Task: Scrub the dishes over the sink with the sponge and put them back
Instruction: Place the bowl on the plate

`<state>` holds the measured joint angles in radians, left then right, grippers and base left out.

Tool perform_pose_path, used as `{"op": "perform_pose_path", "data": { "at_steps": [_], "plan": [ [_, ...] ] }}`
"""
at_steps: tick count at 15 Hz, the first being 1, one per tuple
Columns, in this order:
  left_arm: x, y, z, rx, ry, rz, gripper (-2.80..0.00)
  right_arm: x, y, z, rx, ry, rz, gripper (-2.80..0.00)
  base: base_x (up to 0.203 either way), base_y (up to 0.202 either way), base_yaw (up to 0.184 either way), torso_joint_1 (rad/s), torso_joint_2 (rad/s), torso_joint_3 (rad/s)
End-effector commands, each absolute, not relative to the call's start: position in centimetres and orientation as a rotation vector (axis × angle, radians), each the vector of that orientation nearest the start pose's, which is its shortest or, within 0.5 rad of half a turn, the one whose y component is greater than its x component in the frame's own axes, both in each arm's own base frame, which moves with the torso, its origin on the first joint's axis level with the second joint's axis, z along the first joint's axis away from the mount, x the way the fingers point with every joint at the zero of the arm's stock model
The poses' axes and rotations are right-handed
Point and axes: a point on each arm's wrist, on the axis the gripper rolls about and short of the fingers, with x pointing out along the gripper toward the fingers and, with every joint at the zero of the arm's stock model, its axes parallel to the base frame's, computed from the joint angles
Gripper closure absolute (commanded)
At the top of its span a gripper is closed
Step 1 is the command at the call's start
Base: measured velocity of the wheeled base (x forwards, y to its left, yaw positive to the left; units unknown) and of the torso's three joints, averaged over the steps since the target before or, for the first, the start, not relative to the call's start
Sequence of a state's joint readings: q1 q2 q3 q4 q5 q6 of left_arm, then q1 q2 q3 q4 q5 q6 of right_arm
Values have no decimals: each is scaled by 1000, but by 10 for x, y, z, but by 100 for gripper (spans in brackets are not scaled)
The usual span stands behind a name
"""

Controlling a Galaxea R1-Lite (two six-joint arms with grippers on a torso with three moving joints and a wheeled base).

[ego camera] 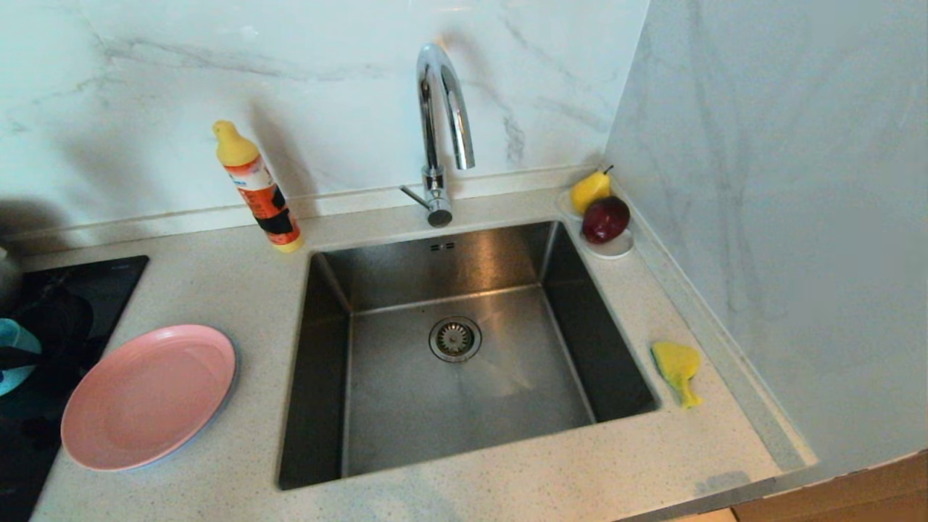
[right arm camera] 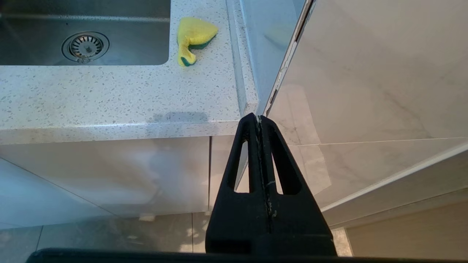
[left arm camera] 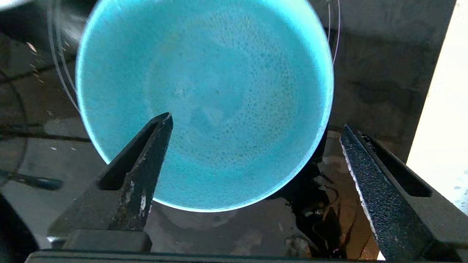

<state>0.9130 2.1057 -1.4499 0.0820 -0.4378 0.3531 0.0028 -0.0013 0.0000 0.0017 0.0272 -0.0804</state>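
1. The left claw (left arm camera: 256, 128) is hanging over the black cooktop (ego camera: 43, 341) at the far left of the table (ego camera: 217, 283), its two prongs spread wide and gripping nothing.
2. The teal-blue bowl (left arm camera: 204, 98) is sitting upright on the cooktop under that claw; one prong is showing over its inside, the other beyond its rim, and I cannot tell whether either is touching it. In the head view only a sliver of the bowl (ego camera: 16, 355) is showing at the left edge.
3. The pink plate (ego camera: 148, 395) is lying on the table between the cooktop and the sink (ego camera: 464, 348); a thin pale-blue edge is peeking out beneath it, probably the blue plate.
4. The sponge (ego camera: 678, 370) is lying crumpled on the table just right of the sink, yellow side up, near the wall.
5. The right claw (right arm camera: 259, 118) is hanging parked above and just past the table's front edge, before the cabinet fronts, its prongs pressed together with nothing between them.
6. A dish-soap bottle (ego camera: 257, 188) is standing behind the sink's left corner, the chrome tap (ego camera: 442, 130) is arching over the basin, and a pear (ego camera: 591, 190) and a red apple (ego camera: 605, 219) are resting on a white saucer (ego camera: 616, 250) in the back right corner.
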Motion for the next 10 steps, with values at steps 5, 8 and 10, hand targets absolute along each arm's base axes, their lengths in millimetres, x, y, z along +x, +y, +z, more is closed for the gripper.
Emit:
{"op": "perform_pose_path", "data": {
  "at_steps": [5,8,10],
  "plan": [
    [258,318,134,-154,673,331,0,-23,1,75,-81,-1,31,0,0,0,0,0,0,0],
    [257,317,132,-158,680,329,0,-23,1,75,-81,-1,31,0,0,0,0,0,0,0],
    [258,318,134,-155,672,332,0,-23,1,75,-81,-1,31,0,0,0,0,0,0,0]
  ]
}}
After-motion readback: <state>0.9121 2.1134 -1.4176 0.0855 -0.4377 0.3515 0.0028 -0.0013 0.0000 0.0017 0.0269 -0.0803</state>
